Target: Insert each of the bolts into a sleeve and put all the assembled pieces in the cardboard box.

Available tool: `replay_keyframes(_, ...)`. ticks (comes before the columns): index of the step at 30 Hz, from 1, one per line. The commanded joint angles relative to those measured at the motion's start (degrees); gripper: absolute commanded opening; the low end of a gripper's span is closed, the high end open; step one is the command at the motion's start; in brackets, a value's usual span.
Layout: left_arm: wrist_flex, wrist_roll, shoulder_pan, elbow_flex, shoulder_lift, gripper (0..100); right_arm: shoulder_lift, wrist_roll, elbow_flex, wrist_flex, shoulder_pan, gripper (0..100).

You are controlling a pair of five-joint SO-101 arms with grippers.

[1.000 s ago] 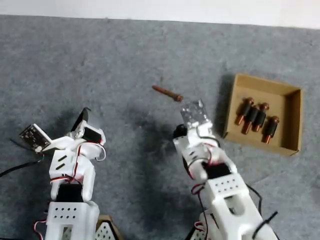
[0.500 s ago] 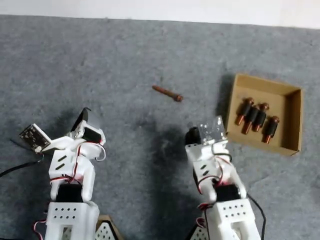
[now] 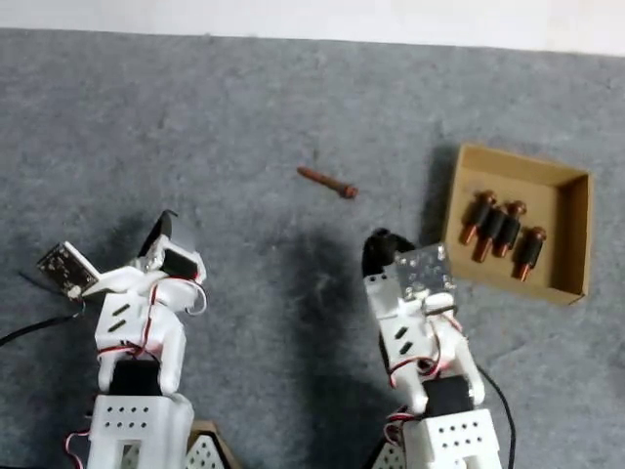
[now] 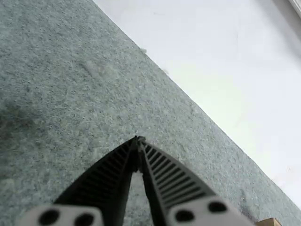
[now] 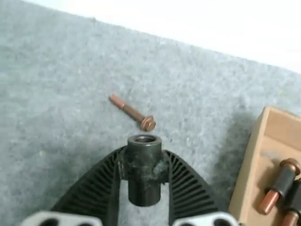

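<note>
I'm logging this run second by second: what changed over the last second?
The right end effector, shut on a sleeve, drew back toward its base, away from the loose bolt. The left end effector, the bolt, the box and the four pieces in it stayed put.
</note>
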Motion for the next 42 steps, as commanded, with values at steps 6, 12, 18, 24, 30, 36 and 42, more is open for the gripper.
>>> replay_keyframes(6, -0.18, -0.35, 0.13, -0.75, -0.84, 1, -2.33, -0.18, 4.26, -1.54, 2.59, 0.5)
replay_keyframes(12, -0.18, -0.35, 0.22, -0.75, -0.84, 1, -2.33, -0.09, 4.35, -1.54, 2.68, 0.5)
replay_keyframes(18, -0.26, -0.35, 0.31, -0.75, -0.84, 1, -2.33, -0.09, 4.35, -1.54, 2.68, 0.5)
replay_keyframes(24, -0.26, -0.35, 0.40, -0.75, -0.84, 1, -2.24, -0.09, 4.35, -1.54, 2.77, 0.5)
replay_keyframes(30, -0.18, -0.35, 0.40, -0.75, -0.84, 1, -2.07, -0.09, 4.35, -1.54, 2.77, 0.5)
replay_keyframes(36, -0.09, -1.05, 0.04, -0.75, -0.84, 1, -2.33, 0.00, 4.26, 0.22, 3.38, 0.5)
replay_keyframes(42, -0.09, -16.44, 0.13, -0.92, -0.84, 1, -2.33, -0.18, 4.26, 0.40, 5.05, 0.5)
